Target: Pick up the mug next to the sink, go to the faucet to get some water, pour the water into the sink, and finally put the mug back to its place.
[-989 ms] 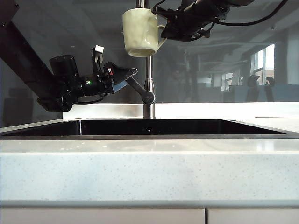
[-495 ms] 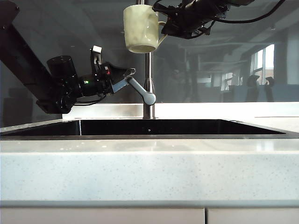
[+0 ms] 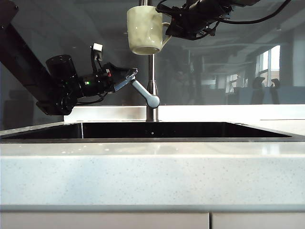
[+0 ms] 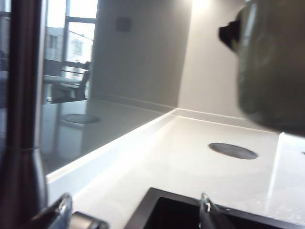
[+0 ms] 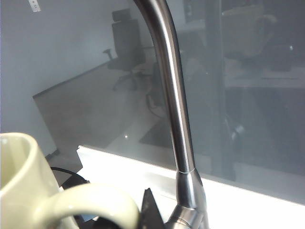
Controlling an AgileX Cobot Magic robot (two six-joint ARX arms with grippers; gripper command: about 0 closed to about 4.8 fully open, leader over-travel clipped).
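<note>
Step in hand: judged from the layout, the water-fetching stage; the mug is up at the faucet and the lever is being worked.
Mug: the mug (image 3: 144, 29) hangs upright, high above the sink (image 3: 152, 130), just in front of the faucet (image 3: 151, 67) tube; its handle points toward the right arm.
Right gripper: the right gripper (image 3: 170, 28) is clamped on the mug's handle, jaws nearly closed; the right wrist view shows the cream loop (image 5: 90, 202) close under the camera and the steel spout (image 5: 171, 100) rising just beyond it.
Left gripper: the left gripper (image 3: 127, 76) sits at the free end of the lever handle (image 3: 142, 92), jaws parted and standing to either side of that end; firm contact cannot be told.
Lever axis: the lever runs on a slant, from its pivot low on the faucet base up and out toward the left arm.
Key relation: the lever tip lies straight ahead of the left gripper, along its reach, while the mug is well above and to the right of it.
Nearer arm: the left arm is the one at the lever; the right arm is busy with the mug.
Next move calls for: probably a swing of the lever about its pivot while the mug stays under the outlet, which lies out of frame above.
Risk: parted jaws may slip off the slanted tip.
</note>
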